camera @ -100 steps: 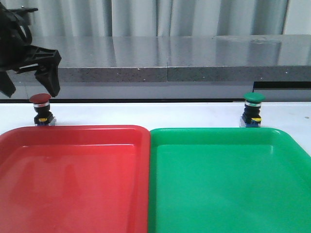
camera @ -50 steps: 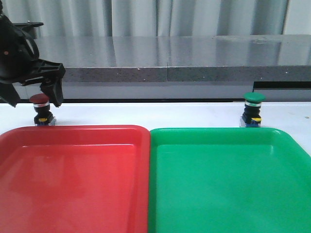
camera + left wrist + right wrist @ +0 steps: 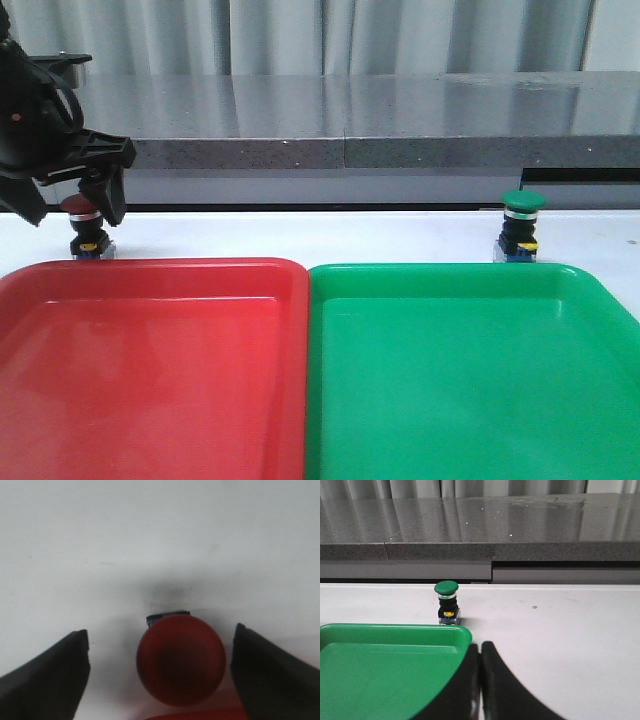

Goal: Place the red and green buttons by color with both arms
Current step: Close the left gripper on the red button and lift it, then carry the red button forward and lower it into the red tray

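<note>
The left gripper (image 3: 72, 205) hangs spread wide around the red button (image 3: 180, 660), a finger on either side, neither touching. The button stands upright at the left of the frame, just behind the red tray (image 3: 150, 360). A good grab would stay at this height and close on the red cap. The right gripper (image 3: 480, 680) is pinched together, well short of the green button (image 3: 522, 228).
</note>
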`<state>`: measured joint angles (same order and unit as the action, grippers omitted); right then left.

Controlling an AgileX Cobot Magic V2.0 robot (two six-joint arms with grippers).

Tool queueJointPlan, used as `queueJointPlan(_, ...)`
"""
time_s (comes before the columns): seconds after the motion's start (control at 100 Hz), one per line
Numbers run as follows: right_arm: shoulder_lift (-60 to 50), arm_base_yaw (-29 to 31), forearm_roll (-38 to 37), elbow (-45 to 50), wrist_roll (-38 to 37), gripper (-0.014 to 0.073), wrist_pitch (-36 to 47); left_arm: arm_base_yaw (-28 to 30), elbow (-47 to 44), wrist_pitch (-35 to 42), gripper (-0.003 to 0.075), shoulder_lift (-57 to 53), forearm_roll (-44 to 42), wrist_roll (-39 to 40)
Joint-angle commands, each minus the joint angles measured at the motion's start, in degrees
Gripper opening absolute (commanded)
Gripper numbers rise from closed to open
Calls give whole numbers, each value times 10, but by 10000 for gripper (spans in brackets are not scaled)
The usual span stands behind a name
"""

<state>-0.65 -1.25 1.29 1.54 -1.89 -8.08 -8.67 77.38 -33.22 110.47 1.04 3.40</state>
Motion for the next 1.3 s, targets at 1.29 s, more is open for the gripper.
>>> queueJointPlan(1.29,-11,0,-6,-8,0,-111,47,-70,-59,-58,188,-214,25,40)
